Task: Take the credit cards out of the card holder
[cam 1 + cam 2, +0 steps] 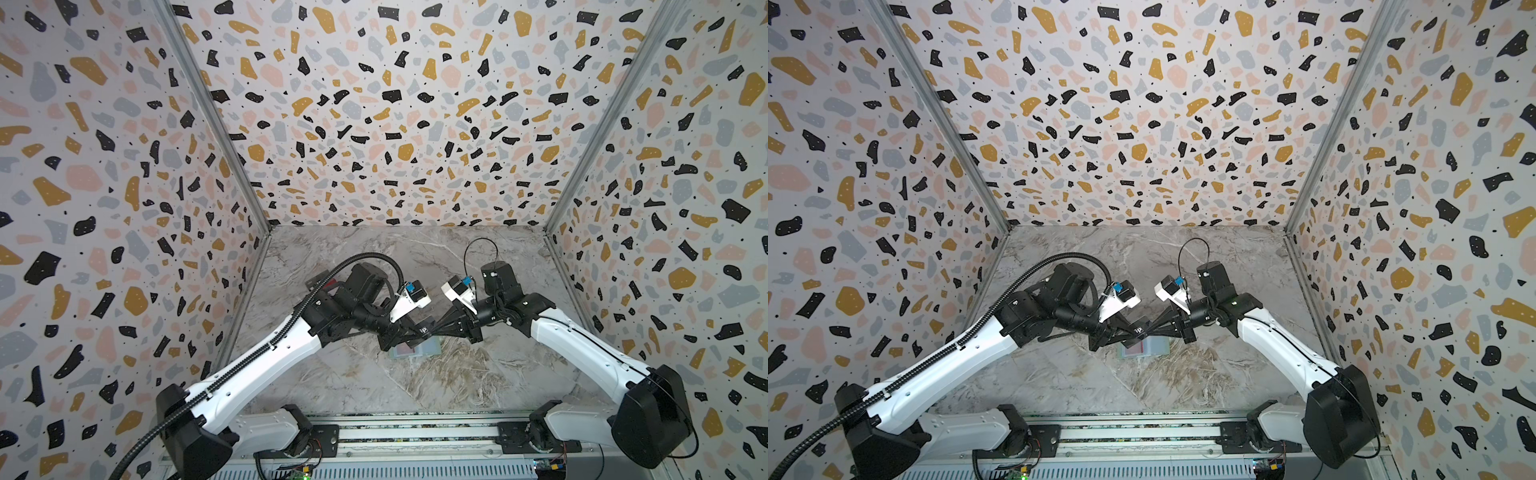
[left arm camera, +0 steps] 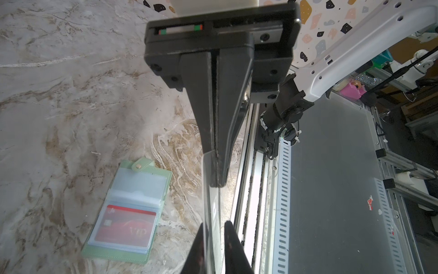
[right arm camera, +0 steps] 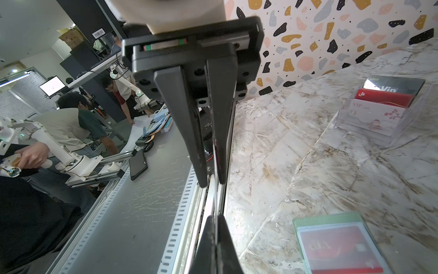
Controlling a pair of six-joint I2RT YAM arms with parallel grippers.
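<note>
only the right wrist view shows 3 cards (image 3: 379, 106) boxed (image 3: 388, 132).

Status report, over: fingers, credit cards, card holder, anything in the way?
Left gripper closing and right gripper shut on one card, edge-on between them. Card holder open on table, red card in sleeve. Nothing blocking.

Arms hide part of the card holder (image 1: 415, 348); a wrist view's edge crops it.
</note>
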